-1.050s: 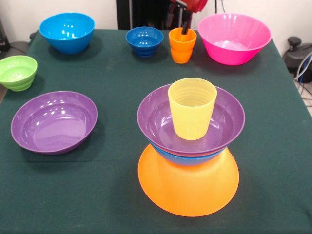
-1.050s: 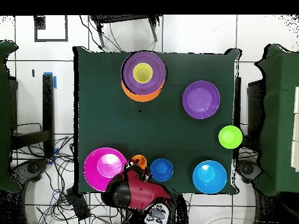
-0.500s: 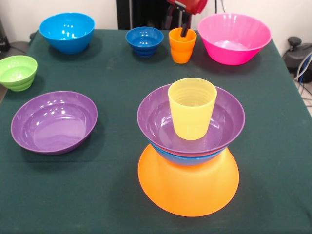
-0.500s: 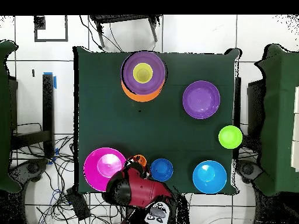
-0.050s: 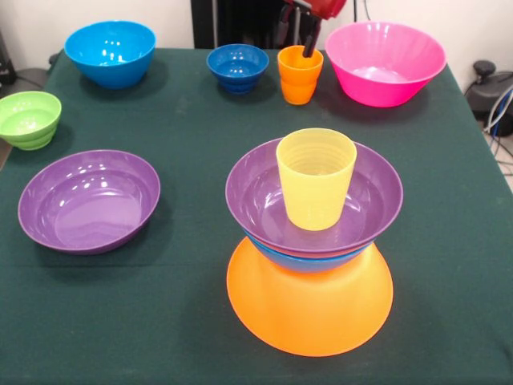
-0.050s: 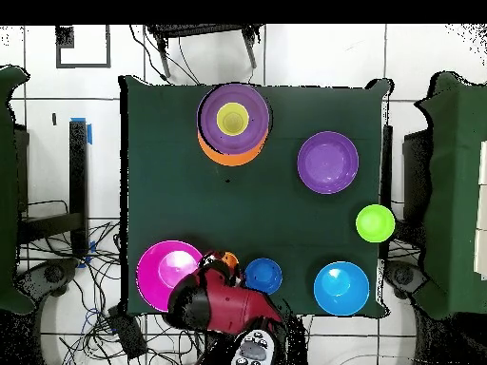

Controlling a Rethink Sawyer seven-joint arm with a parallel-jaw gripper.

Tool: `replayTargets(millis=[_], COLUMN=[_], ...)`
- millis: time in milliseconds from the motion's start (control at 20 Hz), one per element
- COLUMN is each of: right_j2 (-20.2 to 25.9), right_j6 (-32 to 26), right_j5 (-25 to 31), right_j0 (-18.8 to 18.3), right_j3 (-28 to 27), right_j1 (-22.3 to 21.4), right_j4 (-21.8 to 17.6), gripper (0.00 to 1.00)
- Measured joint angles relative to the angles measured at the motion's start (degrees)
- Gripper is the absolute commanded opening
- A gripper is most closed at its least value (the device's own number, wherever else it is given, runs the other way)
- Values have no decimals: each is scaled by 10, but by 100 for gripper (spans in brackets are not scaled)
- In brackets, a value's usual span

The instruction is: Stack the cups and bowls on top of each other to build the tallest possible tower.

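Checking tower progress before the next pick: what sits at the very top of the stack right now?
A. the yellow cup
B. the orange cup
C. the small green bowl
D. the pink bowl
A: the yellow cup stands upright in the purple bowl atop the tower.

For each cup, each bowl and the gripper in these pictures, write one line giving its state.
yellow cup: upright, top of tower
purple bowl: upright, stacked under it
yellow-orange bowl: upside down, base
second purple bowl: upright, loose
orange cup: upright, gripper above it
pink bowl: upright, loose
gripper: open, above orange cup's rim
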Motion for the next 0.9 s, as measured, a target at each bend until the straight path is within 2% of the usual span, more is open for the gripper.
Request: replayTargets(millis=[900], right_j2=[7], right_j6=[0], right_j5=[-4], right_j0=[0], right_j3=[-16], right_j1=[6], right_j4=[0], gripper=[100])
